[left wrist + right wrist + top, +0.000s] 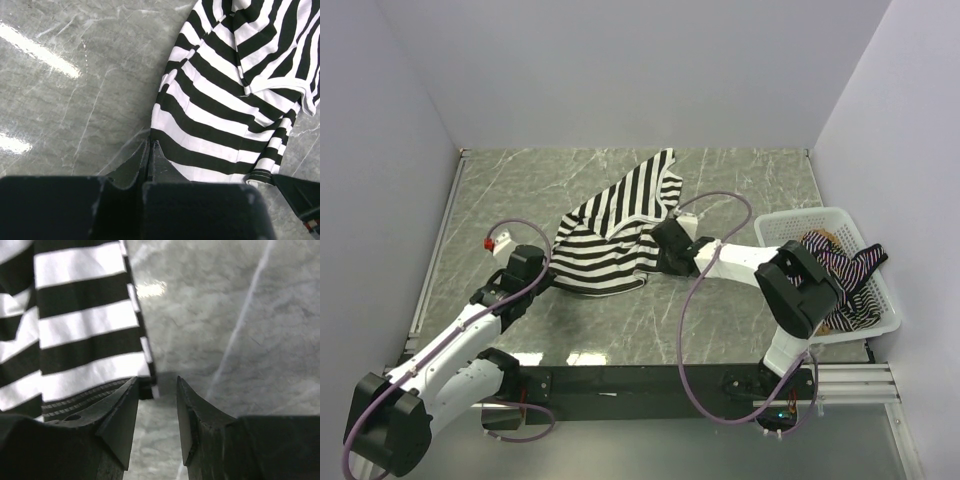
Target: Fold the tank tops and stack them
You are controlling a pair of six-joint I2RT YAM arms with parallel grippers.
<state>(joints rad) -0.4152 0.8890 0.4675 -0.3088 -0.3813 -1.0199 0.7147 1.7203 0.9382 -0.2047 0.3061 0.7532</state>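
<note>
The black-and-white striped tank top [610, 235] lies rumpled and partly doubled over itself, flat between the two sets of fingers. Its lower-left hem edge meets the tips of the left gripper's [150, 143] pressed-together fingers [159, 162]. Its opposite hem corner lies just ahead of the right gripper's [156, 382] parted fingers [122, 410]. Well right of those, the thin-striped top [850, 272] with black trim and some tan-brown fabric [820, 238] are heaped together.

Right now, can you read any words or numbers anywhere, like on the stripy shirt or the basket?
None: no word, number or brand can be read in any view.
The black-and-white striped tank top shows only stripes, and the white mesh basket shows no label.
The small red piece left of that top is too small to tell if it carries any writing.
</note>
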